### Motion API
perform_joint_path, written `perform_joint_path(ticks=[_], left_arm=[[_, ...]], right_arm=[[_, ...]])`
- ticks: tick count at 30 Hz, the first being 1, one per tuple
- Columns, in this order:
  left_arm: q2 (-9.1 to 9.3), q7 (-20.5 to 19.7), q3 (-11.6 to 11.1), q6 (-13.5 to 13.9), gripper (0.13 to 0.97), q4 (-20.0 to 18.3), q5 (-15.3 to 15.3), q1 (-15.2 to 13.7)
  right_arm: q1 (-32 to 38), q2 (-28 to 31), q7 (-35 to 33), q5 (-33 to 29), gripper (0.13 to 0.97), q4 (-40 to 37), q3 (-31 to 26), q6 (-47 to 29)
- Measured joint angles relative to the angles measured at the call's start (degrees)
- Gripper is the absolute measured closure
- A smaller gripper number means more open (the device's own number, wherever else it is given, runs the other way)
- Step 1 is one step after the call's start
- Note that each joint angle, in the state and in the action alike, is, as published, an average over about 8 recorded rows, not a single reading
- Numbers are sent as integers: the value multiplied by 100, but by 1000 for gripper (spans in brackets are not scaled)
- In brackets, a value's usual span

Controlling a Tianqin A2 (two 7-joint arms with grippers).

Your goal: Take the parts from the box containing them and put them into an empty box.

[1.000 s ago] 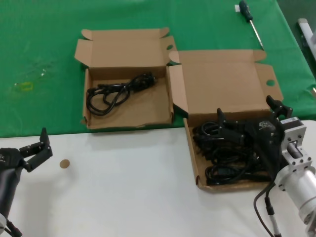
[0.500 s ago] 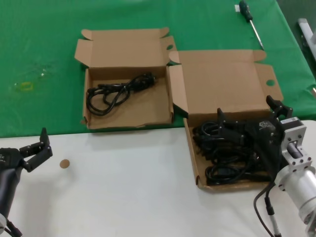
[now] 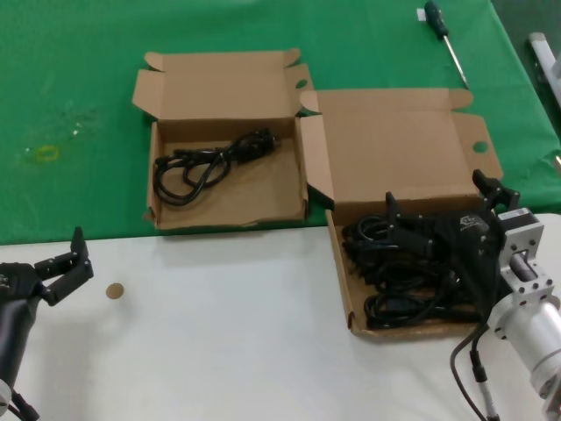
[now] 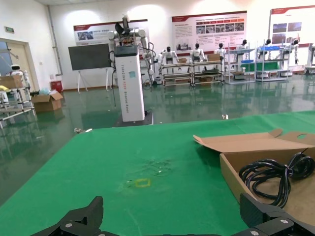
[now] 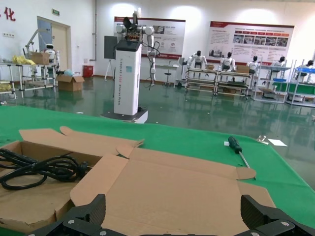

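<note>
Right hand (image 3: 438,219) sits low over the larger box (image 3: 412,149) at the counter's right, fingers spread wide, one fingertip above the box's back edge, the other at the box's right edge; nothing visibly gripped. Black cable bundles (image 3: 394,281) fill this box's tray under and in front of the hand. Left hand (image 3: 66,263) parked at the near left over the white counter (image 3: 219,333), fingers open, empty. Smaller box (image 3: 228,140) lies on the green cloth (image 3: 79,105) to the left of the larger box, lid open, holding one coiled cable (image 3: 206,162). Screwdriver (image 3: 443,35) rests on the cloth well behind the larger box. Small brown disc (image 3: 114,290) on the white counter near the left hand.
</note>
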Motion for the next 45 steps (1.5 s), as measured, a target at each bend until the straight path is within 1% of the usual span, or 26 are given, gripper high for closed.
perform_joint_path(ticks=[45], left_arm=[[0,0,0,0,132,0,0,0]], right_arm=[[0,0,0,0,129,0,0,0]])
